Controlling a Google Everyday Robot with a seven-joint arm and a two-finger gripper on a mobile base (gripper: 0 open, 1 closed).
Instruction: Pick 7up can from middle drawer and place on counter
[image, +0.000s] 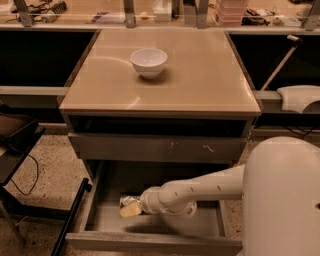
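The middle drawer (150, 243) is pulled out at the bottom of the grey cabinet, and its grey inside shows. My white arm reaches into it from the right. My gripper (128, 210) is low in the drawer's back left part, with its pale yellowish tip pointing left. A small shiny silvery-green thing, the 7up can (130, 201), lies right at the gripper's tip, mostly hidden by it. I cannot tell whether the gripper holds it. The beige counter (200, 75) tops the cabinet.
A white bowl (148, 62) stands on the counter's back left. The shut grey drawer front with pale scratch marks (160, 148) hangs above my arm. A dark chair frame (70, 215) stands left of the drawer. My white robot body (285, 200) fills the lower right.
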